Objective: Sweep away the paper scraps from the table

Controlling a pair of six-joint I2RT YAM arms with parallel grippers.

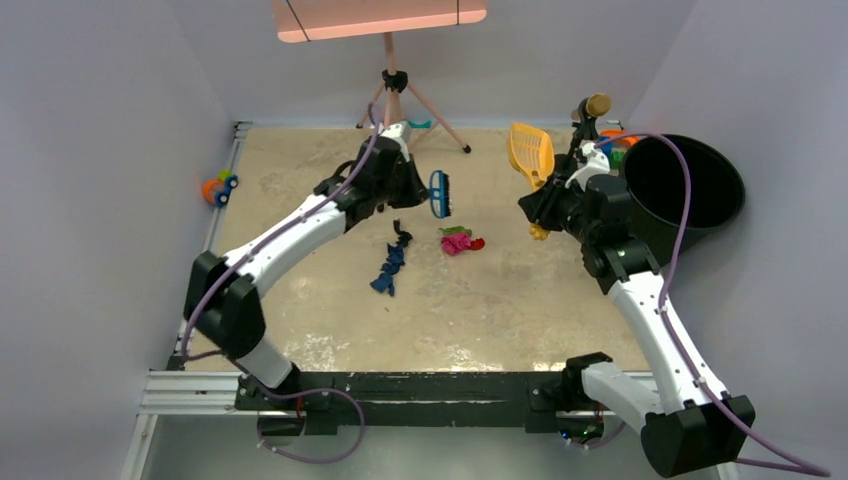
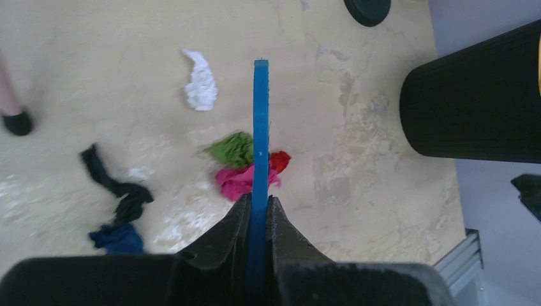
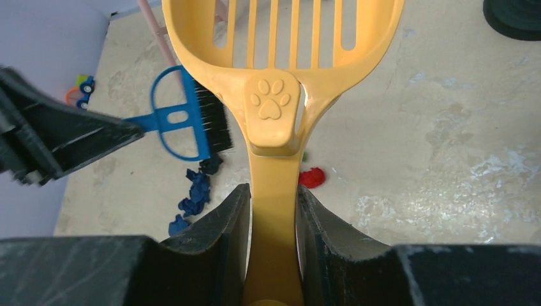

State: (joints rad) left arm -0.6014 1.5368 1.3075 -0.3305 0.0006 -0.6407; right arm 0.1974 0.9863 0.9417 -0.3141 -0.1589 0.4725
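Observation:
On the beige table (image 1: pixel 500 310), a pink, green and red wad cluster (image 1: pixel 460 240) lies at the middle, with a dark blue and black string of paper scraps (image 1: pixel 392 262) to its left. The left wrist view shows the cluster (image 2: pixel 239 167), the black and blue scraps (image 2: pixel 118 207) and a white wad (image 2: pixel 201 83). My left gripper (image 1: pixel 418 190) is shut on the blue hand brush (image 1: pixel 440 193), held above the scraps; its handle (image 2: pixel 260 127) runs between the jaws (image 2: pixel 259 201). My right gripper (image 1: pixel 537 207) is shut on the yellow litter scoop (image 1: pixel 530 152) (image 3: pixel 281 38), raised right of the scraps.
A black round bin (image 1: pixel 690 185) stands at the table's right edge, behind my right arm. A tripod (image 1: pixel 395 90) stands at the back centre. An orange and blue toy (image 1: pixel 218 187) lies at the left rail, and small coloured objects (image 1: pixel 612 138) at the back right.

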